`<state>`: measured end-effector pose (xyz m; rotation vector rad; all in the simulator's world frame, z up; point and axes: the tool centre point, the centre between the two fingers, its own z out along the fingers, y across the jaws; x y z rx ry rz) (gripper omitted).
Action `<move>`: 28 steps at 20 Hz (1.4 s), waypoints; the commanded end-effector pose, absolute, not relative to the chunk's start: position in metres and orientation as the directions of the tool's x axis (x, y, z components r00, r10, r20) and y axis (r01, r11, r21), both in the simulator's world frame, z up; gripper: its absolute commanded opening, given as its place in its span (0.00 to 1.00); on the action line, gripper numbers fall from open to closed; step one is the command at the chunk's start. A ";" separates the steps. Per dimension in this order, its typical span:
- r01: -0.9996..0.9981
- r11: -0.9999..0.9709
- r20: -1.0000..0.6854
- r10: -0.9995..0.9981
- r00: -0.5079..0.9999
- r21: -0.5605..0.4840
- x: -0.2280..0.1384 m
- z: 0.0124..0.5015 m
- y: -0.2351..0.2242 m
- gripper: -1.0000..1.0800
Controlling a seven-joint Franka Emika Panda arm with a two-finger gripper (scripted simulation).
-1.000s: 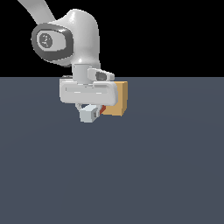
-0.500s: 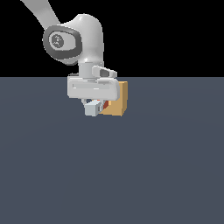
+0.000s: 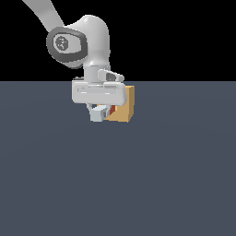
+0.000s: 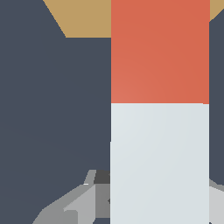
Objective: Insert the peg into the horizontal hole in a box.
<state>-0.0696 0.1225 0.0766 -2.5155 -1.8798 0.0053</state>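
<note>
In the exterior view the tan box [image 3: 125, 105] sits on the dark floor, partly covered by my hand. My gripper [image 3: 102, 112] is shut on the peg [image 3: 97, 113], whose pale end faces the camera while a sliver of its red end [image 3: 112, 110] meets the box's face. The wrist view shows the peg [image 4: 159, 162] as a broad pale bar with its red-orange end [image 4: 159, 50] pointing at the box [image 4: 85, 17]. The hole is hidden behind the peg and my hand.
The dark grey floor [image 3: 138, 184] stretches around the box on all sides. My arm's white wrist housing [image 3: 98, 92] stands just in front of the box's upper part.
My arm and gripper have shifted toward the exterior view's right, bringing the peg closer against the box's face. The box has not moved.
</note>
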 end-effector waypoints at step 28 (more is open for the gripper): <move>0.960 -0.281 0.002 0.960 0.281 0.001 -0.042 0.080 0.210 0.00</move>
